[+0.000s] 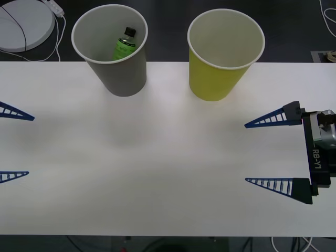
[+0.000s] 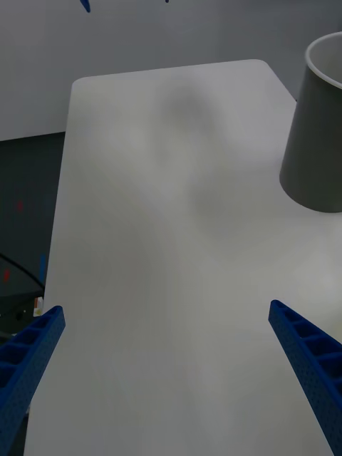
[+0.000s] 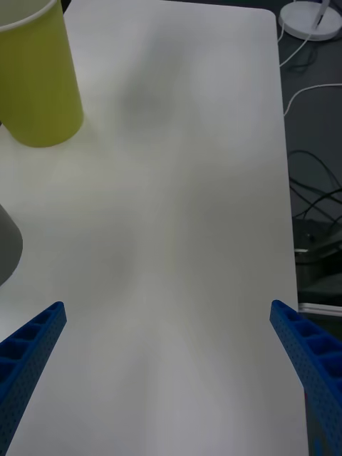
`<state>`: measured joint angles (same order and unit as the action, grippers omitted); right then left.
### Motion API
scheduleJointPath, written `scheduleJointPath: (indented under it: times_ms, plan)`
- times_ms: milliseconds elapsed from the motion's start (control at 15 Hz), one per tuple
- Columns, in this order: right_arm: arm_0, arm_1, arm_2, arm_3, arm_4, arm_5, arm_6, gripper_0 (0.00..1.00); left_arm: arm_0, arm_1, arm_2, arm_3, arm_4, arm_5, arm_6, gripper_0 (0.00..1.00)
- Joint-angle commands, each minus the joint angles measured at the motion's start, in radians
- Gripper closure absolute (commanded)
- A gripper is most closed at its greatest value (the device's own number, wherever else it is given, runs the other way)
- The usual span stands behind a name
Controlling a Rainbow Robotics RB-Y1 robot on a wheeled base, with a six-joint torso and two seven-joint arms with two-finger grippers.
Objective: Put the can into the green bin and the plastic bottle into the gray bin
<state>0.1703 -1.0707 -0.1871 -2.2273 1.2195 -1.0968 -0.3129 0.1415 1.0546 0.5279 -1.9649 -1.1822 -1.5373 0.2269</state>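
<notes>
Nearest you, the white table runs edge to edge, with its near edge at 6 o'clock in the front view and bare surface across the whole middle.

The right gripper sits at 3 o'clock, over the table's right margin. Its two blue ribbed fingers are spread wide with nothing between them, tips pointing inward toward the table centre. In the right wrist view the same gripper shows both fingers at the corners, with bare tabletop between them.

The left gripper sits at 9 o'clock, over the left margin. Its fingers are likewise spread wide and hold nothing. In the left wrist view, the left gripper frames bare tabletop that runs out to the table's rounded far corner.

The two grippers are well apart, and the full span of table between them carries no object.

Farther on, at 11 o'clock, the gray bin stands upright near the far edge of the table. The plastic bottle lies inside it, leaning against the inner wall with its black cap uppermost.

At 1 o'clock, the green bin stands upright, also near the far edge. The two bins are near each other but not touching.

Beyond the far edge, at 10 o'clock, a white round base with cables rests on the dark floor.
</notes>
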Motion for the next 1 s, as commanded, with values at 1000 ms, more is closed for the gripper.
scheduleJointPath:
  times_ms: [1000]
  plan:
    - [0.000,0.000,0.000,0.000,0.000,0.000,0.000,0.00,-0.072,0.019,-0.088,-0.025,-0.034,0.037,0.086,0.00]
